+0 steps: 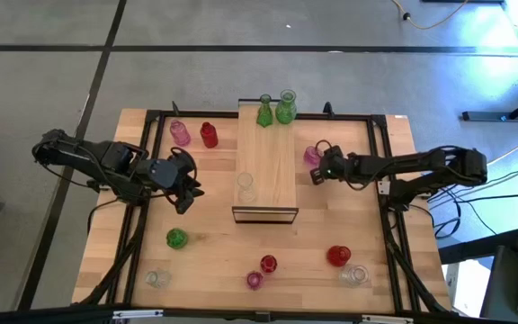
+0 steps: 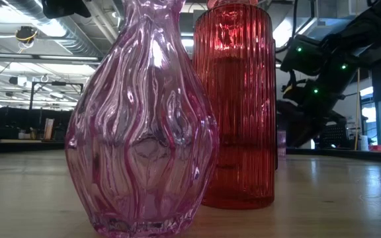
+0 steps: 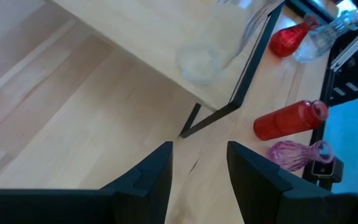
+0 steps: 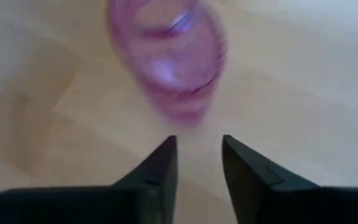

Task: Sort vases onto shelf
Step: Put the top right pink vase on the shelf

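The shelf (image 1: 265,166) lies in the middle of the table. Two green vases (image 1: 275,109) stand on its far end and a clear vase (image 1: 245,187) on its near end. Other vases stand on the table: pink (image 1: 180,133) and red (image 1: 209,135) at the far left, and green (image 1: 176,238) at the near left. My right gripper (image 1: 317,173) is open just beside a pink vase (image 1: 313,154) right of the shelf. In the right wrist view this vase (image 4: 166,56) lies beyond the gripper (image 4: 199,142), not between its fingers. My left gripper (image 1: 184,198) hangs open left of the shelf, above the table.
Near the front edge stand a clear vase (image 1: 157,279), a red one (image 1: 268,264), a pink one (image 1: 254,281), another red (image 1: 338,256) and another clear (image 1: 356,275). The low view is filled by the pink (image 2: 141,125) and red (image 2: 237,106) vases.
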